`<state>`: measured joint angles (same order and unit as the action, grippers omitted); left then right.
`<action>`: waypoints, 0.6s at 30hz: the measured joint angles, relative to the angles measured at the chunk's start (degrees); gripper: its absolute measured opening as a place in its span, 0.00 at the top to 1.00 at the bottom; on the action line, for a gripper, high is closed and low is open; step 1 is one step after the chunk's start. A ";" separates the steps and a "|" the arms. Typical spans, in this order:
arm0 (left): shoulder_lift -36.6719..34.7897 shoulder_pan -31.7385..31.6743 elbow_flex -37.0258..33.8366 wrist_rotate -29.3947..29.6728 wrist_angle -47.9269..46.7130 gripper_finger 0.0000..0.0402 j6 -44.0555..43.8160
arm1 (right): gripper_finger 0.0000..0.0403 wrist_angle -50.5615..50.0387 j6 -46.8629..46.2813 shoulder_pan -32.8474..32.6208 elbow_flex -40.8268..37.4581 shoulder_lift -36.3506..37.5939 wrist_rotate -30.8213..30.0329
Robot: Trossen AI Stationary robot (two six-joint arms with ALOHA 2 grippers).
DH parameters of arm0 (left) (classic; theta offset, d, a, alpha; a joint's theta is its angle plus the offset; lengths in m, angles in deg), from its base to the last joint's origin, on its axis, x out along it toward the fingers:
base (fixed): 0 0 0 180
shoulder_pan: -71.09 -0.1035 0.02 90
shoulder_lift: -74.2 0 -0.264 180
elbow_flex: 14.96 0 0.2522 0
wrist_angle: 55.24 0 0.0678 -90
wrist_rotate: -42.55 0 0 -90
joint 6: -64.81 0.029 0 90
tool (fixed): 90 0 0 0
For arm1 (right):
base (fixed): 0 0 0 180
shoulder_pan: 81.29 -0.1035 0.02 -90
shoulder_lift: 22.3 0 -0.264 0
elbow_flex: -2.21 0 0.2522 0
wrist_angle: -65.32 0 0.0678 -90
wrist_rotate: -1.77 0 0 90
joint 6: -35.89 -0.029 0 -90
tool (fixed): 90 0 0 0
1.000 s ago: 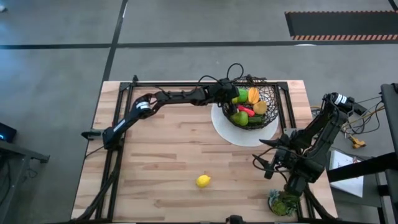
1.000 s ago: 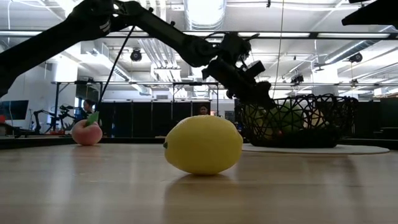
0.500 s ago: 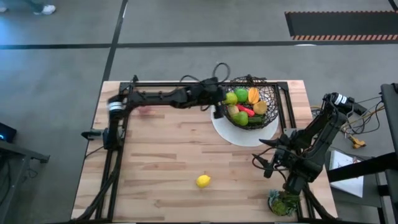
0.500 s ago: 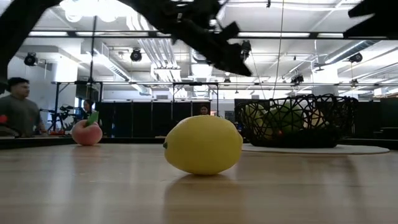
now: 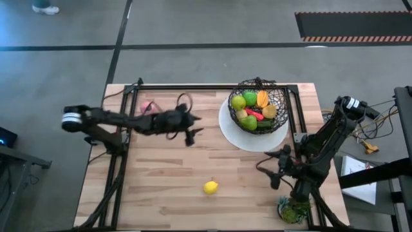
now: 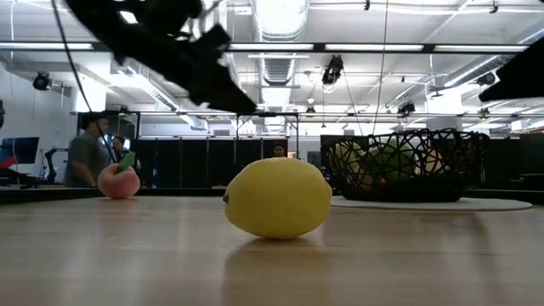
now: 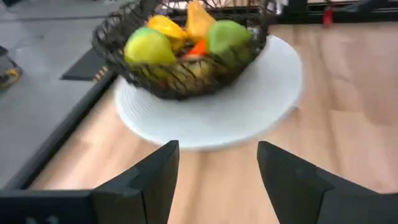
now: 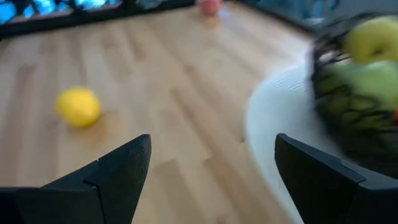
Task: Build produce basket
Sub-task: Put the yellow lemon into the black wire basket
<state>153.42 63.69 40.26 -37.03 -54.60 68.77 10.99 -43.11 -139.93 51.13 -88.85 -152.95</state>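
Basket (image 5: 259, 111) of dark woven wire sits on the white round plate (image 5: 226, 131) at the far right part of the wooden table (image 5: 167, 167); the low view shows it (image 6: 405, 165) on the plate behind and right of the foreground fruit. Inside it: green apples (image 5: 239, 101), an orange piece (image 5: 262, 98), a red piece (image 5: 255, 115), and a dark green piece at the near side; the left wrist view shows the same fill through the wire (image 7: 180, 53), with the plate (image 7: 261, 93) under it. One lemon (image 5: 210, 187) lies alone on bare wood near the front edge, well apart from the basket; it fills the centre of the low view (image 6: 277, 197) and shows in the right wrist view (image 8: 78, 107). A pink peach (image 5: 149, 107) lies at the far left of the table, just beside the left arm; low view has it (image 6: 119, 181) at the far edge, with a green leaf on top. Left gripper (image 5: 190, 132) hangs above the table centre-left, between peach and plate, fingers (image 7: 152, 180) spread apart and holding nothing. Right gripper (image 5: 275, 169) sits near the right front edge, below the plate, fingers (image 8: 121, 168) wide apart, also unloaded. A leafy green tuft (image 5: 293, 210) stands at the right front corner. A person (image 6: 88, 157) stands in the room behind.
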 joint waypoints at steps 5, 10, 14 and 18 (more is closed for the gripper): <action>-6.94 8.08 -9.43 7.05 0.07 0.50 -10.21 | 0.19 22.87 18.60 3.51 -4.27 -0.15 7.28; -8.21 16.85 -15.17 13.70 0.11 0.50 -20.07 | 0.19 38.88 30.58 8.96 -6.84 -2.84 16.17; -6.89 22.53 -17.44 16.67 0.14 0.50 -27.28 | 0.19 47.50 37.67 13.15 -6.84 -8.24 23.86; -4.51 26.51 -17.86 18.52 0.68 0.50 -32.43 | 0.19 53.90 44.42 16.33 -3.52 -16.33 27.75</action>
<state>148.91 90.20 22.40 -18.51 -53.92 36.34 64.89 1.31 -123.60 47.60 -105.18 -125.19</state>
